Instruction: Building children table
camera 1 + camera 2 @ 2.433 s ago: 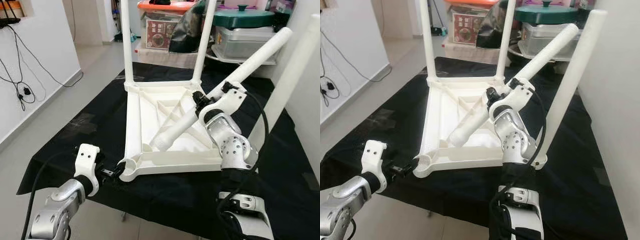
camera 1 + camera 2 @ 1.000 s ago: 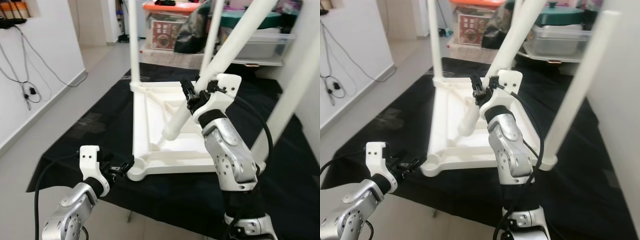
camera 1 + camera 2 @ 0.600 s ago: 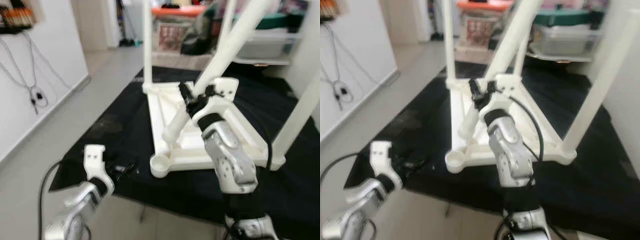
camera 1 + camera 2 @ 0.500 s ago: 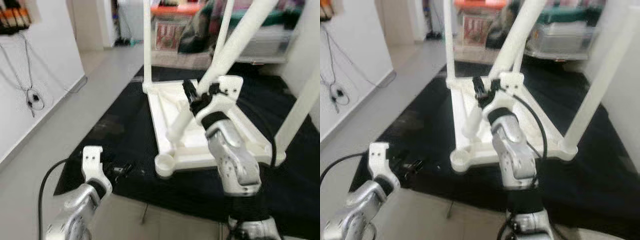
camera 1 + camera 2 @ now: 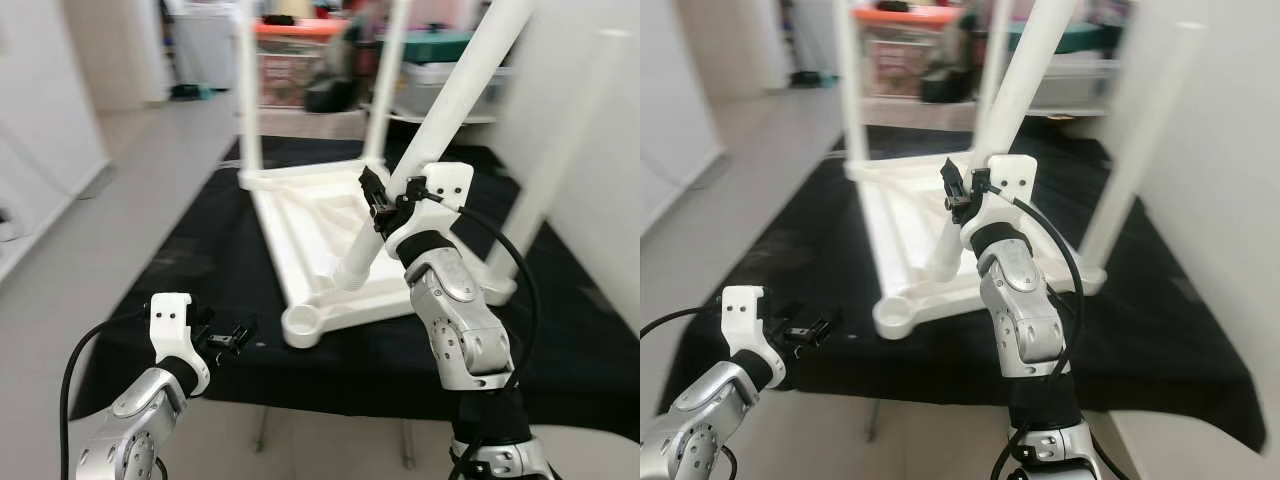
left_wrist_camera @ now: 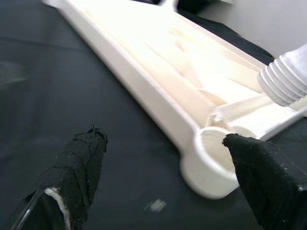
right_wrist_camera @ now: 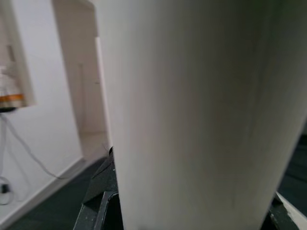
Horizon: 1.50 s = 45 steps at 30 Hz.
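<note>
The left gripper (image 5: 232,340) is hovering low at the near edge of the black cloth (image 5: 200,270), its two black fingers (image 6: 79,165) spread wide apart and holding nothing. Just ahead of those fingers, and not touching them, is lying the empty corner socket (image 5: 302,322) of the overturned white tabletop (image 5: 300,215); in the left wrist view the round cup of that socket (image 6: 211,160) is sitting between and beyond the two fingertips.

Farther ahead of the left gripper, two legs (image 5: 248,85) are standing upright in the far corners of the tabletop, and a third leg (image 5: 555,150) is rising from the near corner on the robot's right. These three appear to be fitted already.

The right gripper (image 5: 390,205) is raised over the middle of the tabletop and is closed around the fourth leg (image 5: 450,95), gripping it partway along its length. The leg is tilting, its upper end running up and away from the gripper and its ribbed lower end (image 6: 285,79) hanging below the gripper, near the empty socket but not yet in it.

Judged from this arrangement, the build is about three quarters complete. What remains is to bring the ribbed end over the open socket, stand the leg upright, and seat it.
</note>
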{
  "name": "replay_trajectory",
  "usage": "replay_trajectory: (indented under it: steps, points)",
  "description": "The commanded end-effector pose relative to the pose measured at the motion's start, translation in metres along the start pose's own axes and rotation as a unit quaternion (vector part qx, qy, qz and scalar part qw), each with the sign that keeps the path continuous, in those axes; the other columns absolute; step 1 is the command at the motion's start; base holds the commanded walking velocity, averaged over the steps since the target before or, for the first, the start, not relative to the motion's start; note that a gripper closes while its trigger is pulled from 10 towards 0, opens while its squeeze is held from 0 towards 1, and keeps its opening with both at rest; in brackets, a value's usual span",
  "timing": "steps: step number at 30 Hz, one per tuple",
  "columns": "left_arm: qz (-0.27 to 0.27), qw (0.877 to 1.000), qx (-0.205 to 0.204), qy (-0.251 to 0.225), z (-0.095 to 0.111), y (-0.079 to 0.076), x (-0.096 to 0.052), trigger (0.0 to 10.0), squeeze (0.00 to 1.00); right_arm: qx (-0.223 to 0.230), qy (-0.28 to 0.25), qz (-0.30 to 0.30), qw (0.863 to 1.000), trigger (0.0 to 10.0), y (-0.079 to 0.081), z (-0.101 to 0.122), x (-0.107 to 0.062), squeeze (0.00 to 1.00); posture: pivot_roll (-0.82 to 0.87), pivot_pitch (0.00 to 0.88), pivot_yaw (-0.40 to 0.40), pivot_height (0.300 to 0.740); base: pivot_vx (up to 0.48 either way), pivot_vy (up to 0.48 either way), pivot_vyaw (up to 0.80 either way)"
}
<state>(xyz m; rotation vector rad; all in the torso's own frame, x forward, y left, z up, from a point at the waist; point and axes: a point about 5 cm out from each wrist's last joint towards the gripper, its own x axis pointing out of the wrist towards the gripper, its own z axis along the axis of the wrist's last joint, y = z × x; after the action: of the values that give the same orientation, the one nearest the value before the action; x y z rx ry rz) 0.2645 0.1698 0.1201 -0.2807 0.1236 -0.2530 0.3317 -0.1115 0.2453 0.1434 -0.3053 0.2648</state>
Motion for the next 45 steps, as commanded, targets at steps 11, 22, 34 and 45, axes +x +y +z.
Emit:
replay_trajectory:
  steps: [11, 22, 34, 45]
  points:
    - [0.005, 1.000, -0.011, 0.002, -0.003, 0.001, 0.003, 10.0, 0.00, 0.004, 0.046, 0.131, 0.990, 10.0, 0.026, -0.013, -0.006, 0.00, 0.09, 0.000, -0.048, 0.740, 0.000, 0.000, 0.00]
    - [0.002, 1.000, -0.017, 0.003, -0.007, -0.003, 0.004, 10.0, 0.00, 0.002, 0.048, 0.139, 0.989, 10.0, 0.027, -0.014, -0.006, 0.00, 0.09, 0.000, -0.050, 0.740, 0.000, 0.480, 0.00]
    - [0.004, 1.000, -0.014, -0.006, -0.004, -0.002, 0.008, 10.0, 0.00, -0.034, 0.044, 0.144, 0.988, 10.0, 0.010, -0.003, -0.002, 0.00, 0.07, 0.000, -0.034, 0.740, 0.000, 0.082, 0.00]
    - [0.002, 1.000, -0.013, -0.006, -0.006, -0.004, 0.010, 10.0, 0.00, -0.037, 0.036, 0.168, 0.984, 10.0, -0.019, 0.023, 0.006, 0.00, 0.07, 0.000, -0.040, 0.740, 0.000, 0.000, 0.00]
